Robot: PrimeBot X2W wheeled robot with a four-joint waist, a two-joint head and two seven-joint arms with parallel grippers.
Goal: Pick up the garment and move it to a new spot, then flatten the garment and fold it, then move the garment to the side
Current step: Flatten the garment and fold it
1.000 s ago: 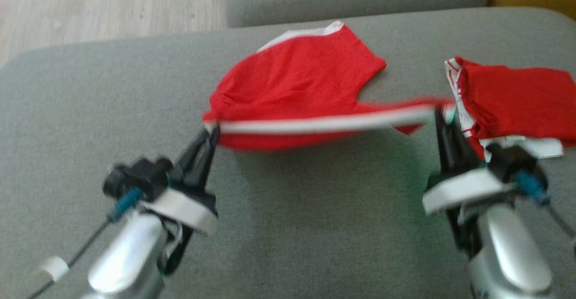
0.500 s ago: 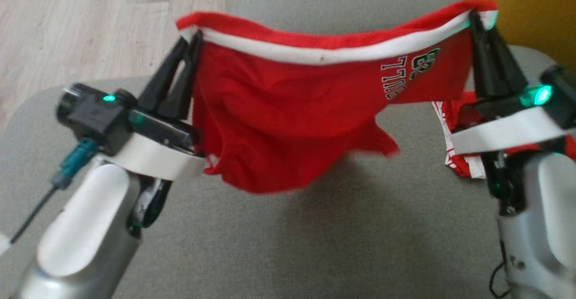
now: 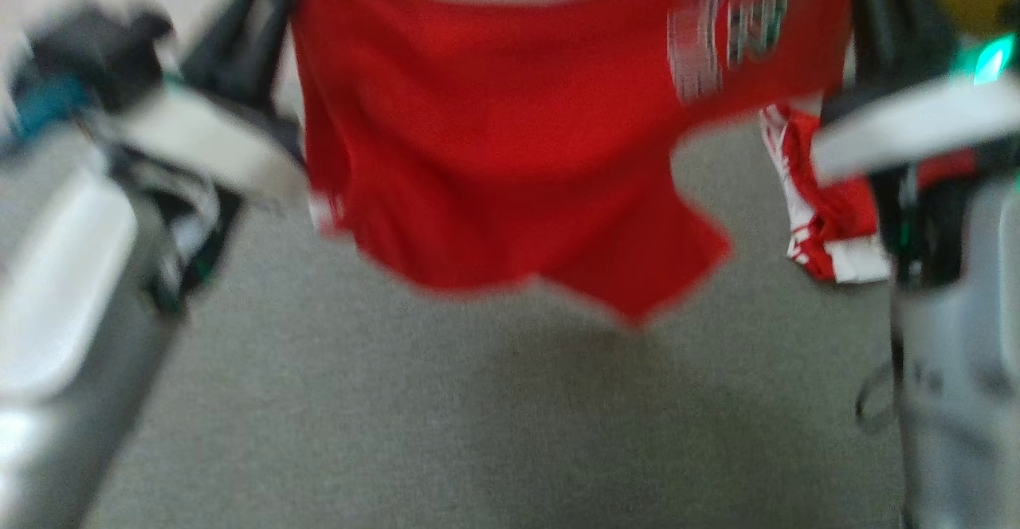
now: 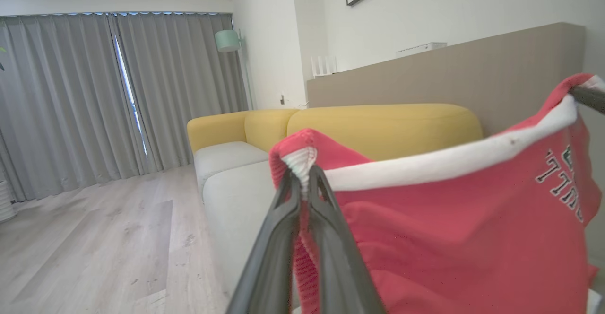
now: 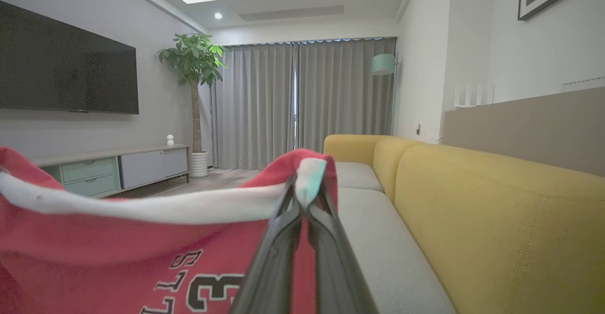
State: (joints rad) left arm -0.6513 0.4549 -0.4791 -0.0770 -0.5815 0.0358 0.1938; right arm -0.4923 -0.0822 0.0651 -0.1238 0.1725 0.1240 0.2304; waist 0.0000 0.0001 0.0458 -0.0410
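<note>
While the head view is smeared by motion blur, the red fabric garment [image 3: 478, 115] with a white ribbed band and black-and-white lettering is plain enough: it hangs in the air over the grey fabric sofa cushion [image 3: 478, 433], spread wide between the two arms. Its ragged lower edge dangles and looks clear of the cushion, with a soft shadow beneath. In the left wrist view the left gripper [image 4: 305, 174] has its dark fingers pinched together on one end of the white band, red cloth bunched over the tips. In the right wrist view the right gripper [image 5: 306, 181] is clamped the same way on the band's other end. The band sags slightly between them, and the lettering sits near the right gripper's end. A second crumpled red-and-white cloth [image 3: 821, 218] lies on the cushion just beside the right forearm, partly hidden by it, apart from the held garment. Behind are a mustard-yellow sofa backrest [image 5: 496, 219], pale wood plank floor [image 4: 94, 238], long grey pleated curtains [image 4: 94, 91], a black wall-mounted TV screen [image 5: 66, 58] and a leafy green potted tree [image 5: 194, 58].
</note>
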